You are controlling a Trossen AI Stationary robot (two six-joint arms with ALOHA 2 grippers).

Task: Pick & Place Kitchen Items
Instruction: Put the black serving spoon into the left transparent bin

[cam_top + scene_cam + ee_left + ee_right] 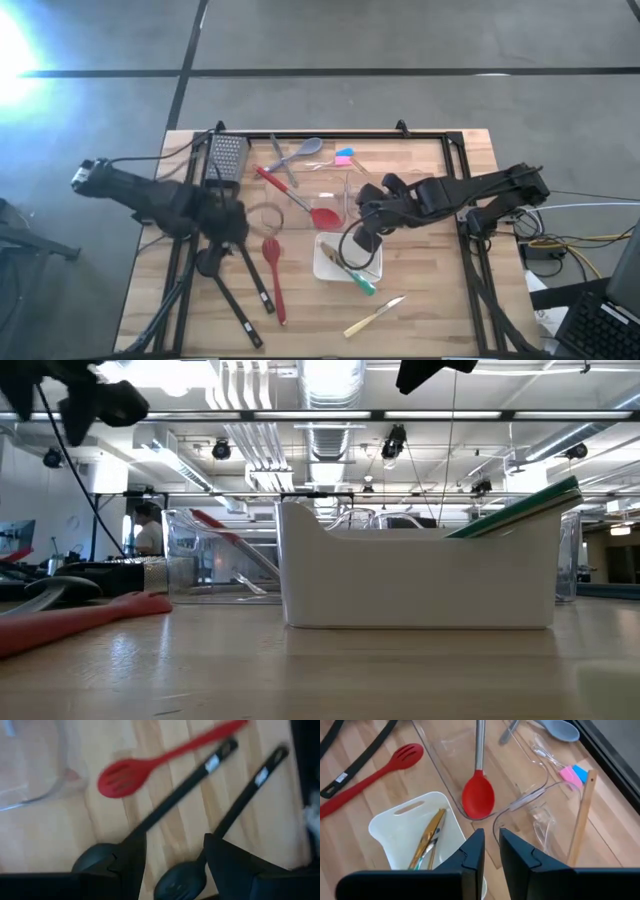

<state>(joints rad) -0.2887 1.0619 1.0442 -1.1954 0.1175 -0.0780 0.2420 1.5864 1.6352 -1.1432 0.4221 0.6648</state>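
Note:
My left gripper (175, 862) is open and hovers above the bowl ends of two black ladles (210, 775) (238, 290); a red slotted spoon (120, 780) (272, 262) lies flat beside them. My right gripper (491, 851) is shut on nothing and hangs over the far rim of the white tray (328, 262) (395, 827). Gold-coloured utensils (427, 840) lie in the tray, and a green-handled one (360, 283) (520, 510) leans on its rim. A red spoon with a metal handle (478, 795) lies in a clear bin (340, 195).
At the far side of the table lie a grey spoon (305, 150), tongs (283, 165), pink and blue spatulas (343, 157) and a metal grater (227, 155). A pale-handled knife (375, 315) lies near the front edge. A second clear bin (262, 213) sits beside my right gripper.

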